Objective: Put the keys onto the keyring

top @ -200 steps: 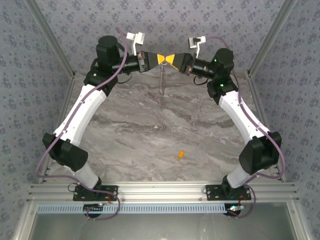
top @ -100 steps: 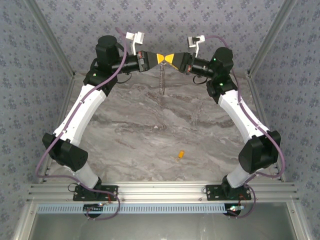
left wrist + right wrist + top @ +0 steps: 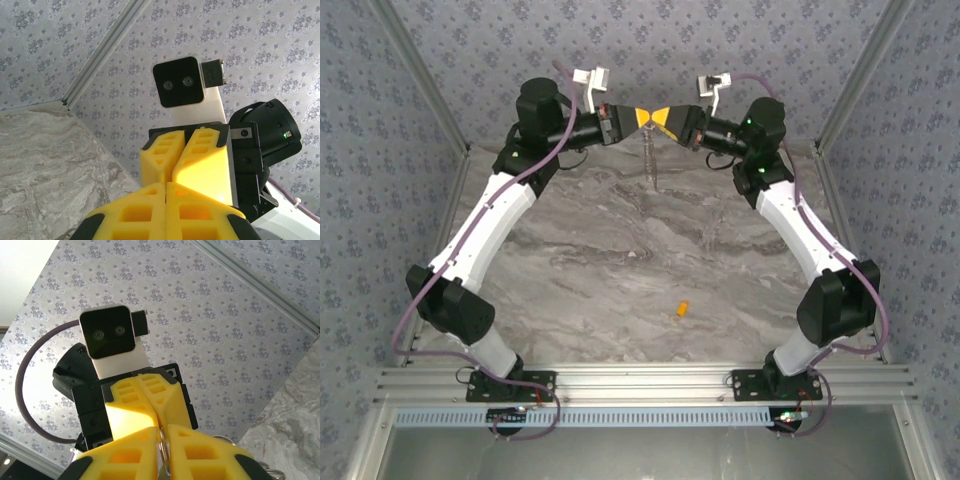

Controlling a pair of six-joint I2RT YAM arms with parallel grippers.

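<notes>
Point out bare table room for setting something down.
Bare: between the left arm and the key; between the key and the right arm; the table's middle beyond the key. Crowded: the far edge, under the hanging keyring and meeting fingers.

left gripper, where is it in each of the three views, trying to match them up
Top external: the left gripper, top centre, fingers shut, pointing right.
Left wrist: bottom centre, its own yellow fingers pointing up.
Right wrist: centre, facing the lens, tips pointing down.
Shared landmark: the right gripper, tip to tip with it in every view; the keyring hangs below that meeting point in the top external view.
</notes>
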